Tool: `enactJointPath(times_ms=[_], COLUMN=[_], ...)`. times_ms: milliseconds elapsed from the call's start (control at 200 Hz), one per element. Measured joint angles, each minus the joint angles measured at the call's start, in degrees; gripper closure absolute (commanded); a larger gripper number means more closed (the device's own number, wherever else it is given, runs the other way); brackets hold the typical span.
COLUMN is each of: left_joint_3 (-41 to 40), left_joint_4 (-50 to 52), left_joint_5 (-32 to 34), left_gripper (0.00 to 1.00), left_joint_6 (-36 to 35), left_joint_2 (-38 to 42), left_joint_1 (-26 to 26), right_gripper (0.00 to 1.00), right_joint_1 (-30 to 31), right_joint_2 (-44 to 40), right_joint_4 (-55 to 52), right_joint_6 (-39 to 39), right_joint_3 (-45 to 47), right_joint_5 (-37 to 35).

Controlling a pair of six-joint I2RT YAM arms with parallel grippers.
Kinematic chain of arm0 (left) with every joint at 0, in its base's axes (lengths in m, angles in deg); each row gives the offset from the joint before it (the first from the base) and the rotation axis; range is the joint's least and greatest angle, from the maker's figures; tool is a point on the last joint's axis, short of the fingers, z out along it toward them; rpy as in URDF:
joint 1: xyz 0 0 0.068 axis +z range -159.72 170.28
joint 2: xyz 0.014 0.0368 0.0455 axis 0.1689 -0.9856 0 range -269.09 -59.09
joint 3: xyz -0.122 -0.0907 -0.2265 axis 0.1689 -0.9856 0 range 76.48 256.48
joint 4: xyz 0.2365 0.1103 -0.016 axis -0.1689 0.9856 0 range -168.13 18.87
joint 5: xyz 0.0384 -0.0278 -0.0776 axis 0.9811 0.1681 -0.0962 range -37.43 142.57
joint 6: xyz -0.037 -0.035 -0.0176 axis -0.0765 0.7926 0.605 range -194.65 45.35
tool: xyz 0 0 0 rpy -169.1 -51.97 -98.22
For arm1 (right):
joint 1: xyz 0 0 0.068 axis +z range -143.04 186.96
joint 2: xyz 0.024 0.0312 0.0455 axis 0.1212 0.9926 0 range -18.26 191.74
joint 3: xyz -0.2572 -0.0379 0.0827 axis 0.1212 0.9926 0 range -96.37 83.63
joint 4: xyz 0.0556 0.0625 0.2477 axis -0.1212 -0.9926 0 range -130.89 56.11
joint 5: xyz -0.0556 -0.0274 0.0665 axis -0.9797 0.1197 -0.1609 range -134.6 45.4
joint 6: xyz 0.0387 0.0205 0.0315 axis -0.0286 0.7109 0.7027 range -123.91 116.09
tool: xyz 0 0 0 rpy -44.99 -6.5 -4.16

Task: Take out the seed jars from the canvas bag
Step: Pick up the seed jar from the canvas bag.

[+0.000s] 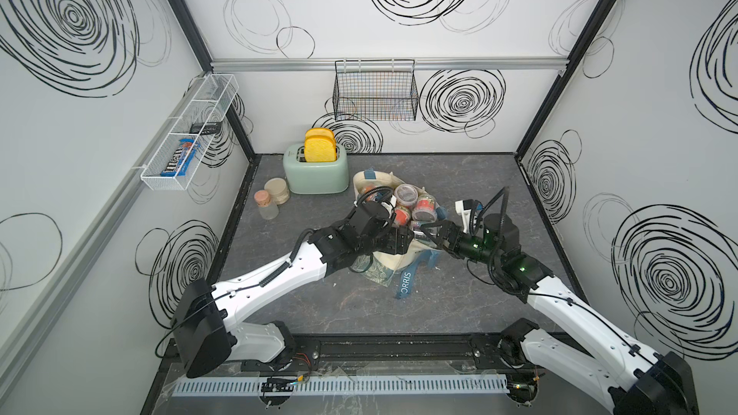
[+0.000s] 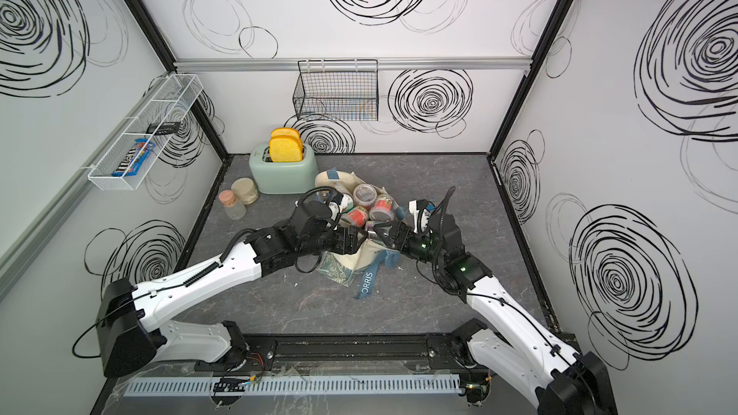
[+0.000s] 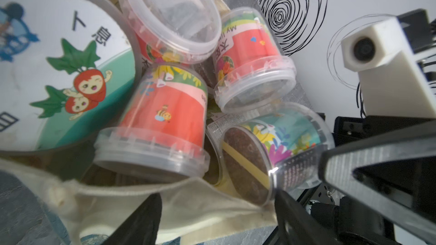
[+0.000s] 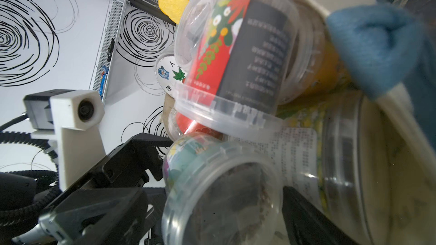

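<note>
reaching into the mouth of the canvas bag (image 1: 411,259), both arms at once. the bag lies slumped mid-table (image 1: 319,313), seed jars (image 1: 405,195) heaped in its opening, none seen out yet. left tool (image 3: 217,199) gapes wide over the cream rim, holding nothing. right tool (image 4: 214,192) stands wide either side of a teal-labelled jar (image 4: 221,199), no pinch visible. likely step: first pick. next move calls for closing on that jar's wall and lifting it clear — the pile looks loose, neighbours may roll.

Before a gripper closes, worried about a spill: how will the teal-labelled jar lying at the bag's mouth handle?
Teal-labelled jar: round and on its side, so probably rolls. Smooth clear plastic, likely slippery. Red-labelled jars piled beside it may shift.
</note>
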Motion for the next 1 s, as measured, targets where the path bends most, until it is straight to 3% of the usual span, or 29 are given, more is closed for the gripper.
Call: enactJointPath(times_ms=[550, 1001], left_joint_3=[-2.03, -2.16], left_joint_4=[0.04, -0.07], left_joint_5=[-0.28, -0.74], left_gripper=[0.21, 0.21], left_joint_6=[-0.17, -0.26], left_joint_2=[1.88, 1.88], left_joint_1=[4.61, 5.03], right_gripper=[0.09, 0.1], right_joint_1=[0.11, 1.49], right_joint_2=[1.16, 5.11], right_joint_4=[5.77, 10.69], right_joint_6=[3.56, 3.56], right_joint_3=[1.16, 0.68], right_joint_5=[1.86, 1.7])
